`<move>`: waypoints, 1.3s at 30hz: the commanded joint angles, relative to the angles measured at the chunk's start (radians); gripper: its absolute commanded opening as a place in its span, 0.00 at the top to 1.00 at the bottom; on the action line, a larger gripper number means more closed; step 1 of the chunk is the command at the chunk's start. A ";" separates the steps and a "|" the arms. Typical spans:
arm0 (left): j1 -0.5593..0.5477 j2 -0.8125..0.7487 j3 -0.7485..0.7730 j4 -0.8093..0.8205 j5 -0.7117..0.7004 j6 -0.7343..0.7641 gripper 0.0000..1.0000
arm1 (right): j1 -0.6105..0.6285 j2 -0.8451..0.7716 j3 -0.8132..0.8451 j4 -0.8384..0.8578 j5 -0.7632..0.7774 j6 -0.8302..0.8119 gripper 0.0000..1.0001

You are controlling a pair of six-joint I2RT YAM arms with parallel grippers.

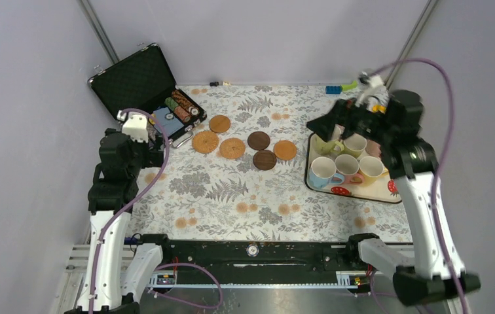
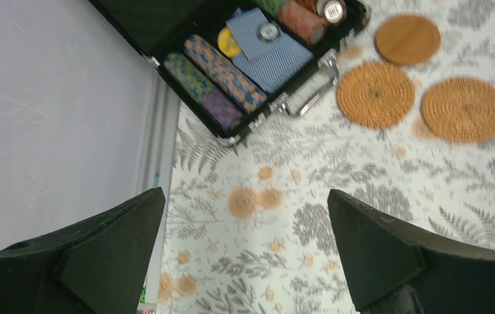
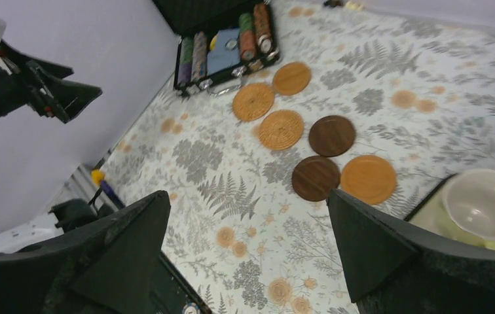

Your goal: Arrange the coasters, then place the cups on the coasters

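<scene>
Approach: right gripper [image 3: 248, 216], jaws apart, should straddle pale green mug [image 1: 324, 147] rim at tray [image 1: 356, 191] 10 o'clock; left gripper [image 2: 245, 209] likewise apart.

No words or numbers can be read anywhere. The marks on the poker chips [image 2: 222, 72] in the black case [image 1: 133, 78] are too blurry.

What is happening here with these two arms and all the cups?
Two robot arms are working at a table. Six coasters lie in a loose group in the middle, and none has a cup on it yet. The cups stand together on the tray at the right. The right tool hangs open over the tray's far left corner, near the pale green cup, holding nothing. The left tool is also open and empty, near the open poker chip case.
</scene>
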 commanded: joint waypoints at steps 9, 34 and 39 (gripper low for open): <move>0.007 -0.056 -0.129 -0.003 0.205 0.020 0.01 | 0.400 0.695 0.334 -0.219 0.472 -0.261 0.02; 0.020 -0.019 -0.210 0.062 0.301 0.008 0.01 | 0.671 1.204 0.530 -0.227 1.062 -0.529 0.13; 0.024 -0.023 -0.216 0.071 0.300 0.009 0.01 | 0.704 1.221 0.517 -0.227 1.056 -0.564 0.12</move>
